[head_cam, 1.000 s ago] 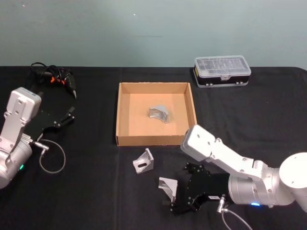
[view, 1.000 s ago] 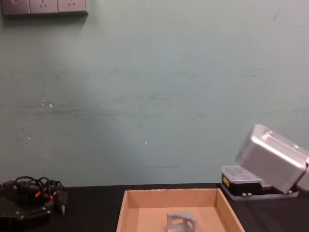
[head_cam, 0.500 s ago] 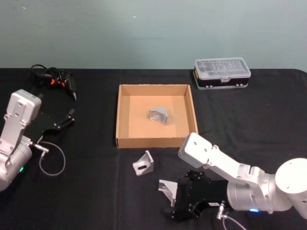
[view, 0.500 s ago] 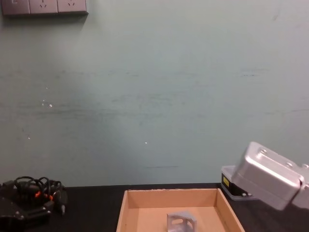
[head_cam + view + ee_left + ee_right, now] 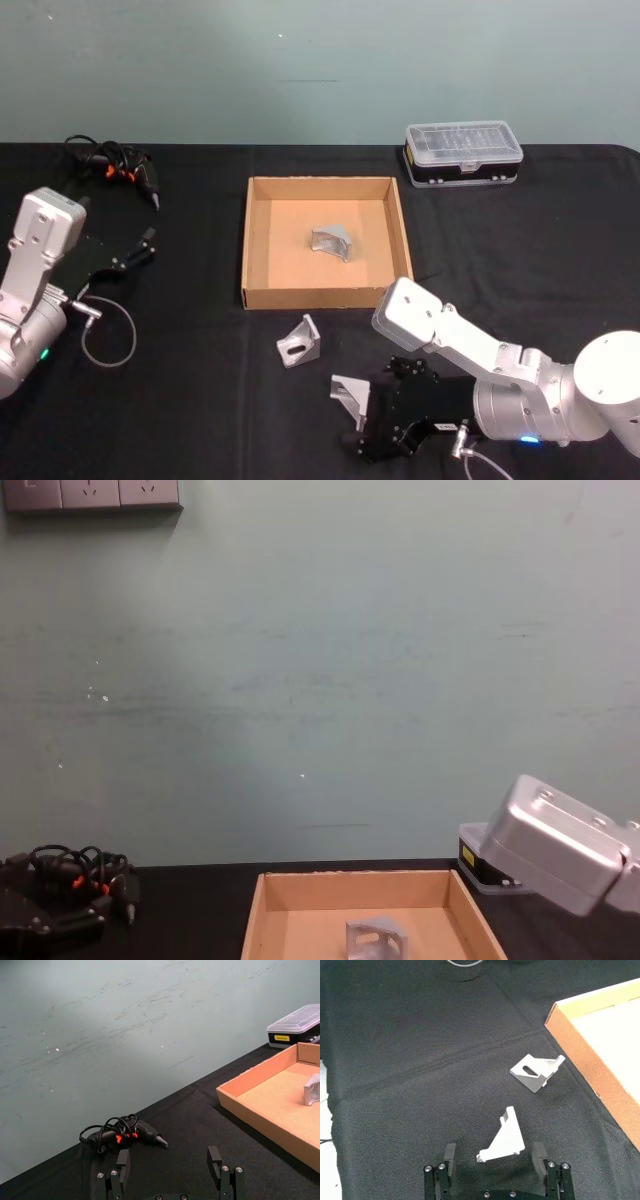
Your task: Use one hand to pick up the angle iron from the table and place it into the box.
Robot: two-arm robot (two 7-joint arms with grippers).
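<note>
Head view: the right claw [image 5: 354,416] sits low at the near edge of the tabletop [image 5: 200,400], spread, with the near angle iron [image 5: 349,390] between its fingers. A second angle iron [image 5: 300,340] lies just short of the box [image 5: 320,296], and a boxed angle iron [image 5: 331,240] rests inside it. The left claw [image 5: 141,245] is parked at the far left, spread and holding nothing. Left wrist view: the left claw [image 5: 169,1160] hangs empty over bare cloth, facing a cable bundle [image 5: 122,1134], with the box [image 5: 260,1110] off to one side. Right wrist view: the right claw [image 5: 494,1154] brackets the near angle iron [image 5: 504,1140] with a gap at each finger, so nothing is pinched yet. The second angle iron [image 5: 536,1071] lies beyond it, near the box [image 5: 580,1055] wall. Chest view: the right arm [image 5: 555,845] shows beside the box [image 5: 350,877], and the boxed angle iron [image 5: 376,938] stands within. I judge the step in hand to be the grasp. The next move calls for closing squarely on the near piece, lifting it clear and carrying it over the near wall.
</note>
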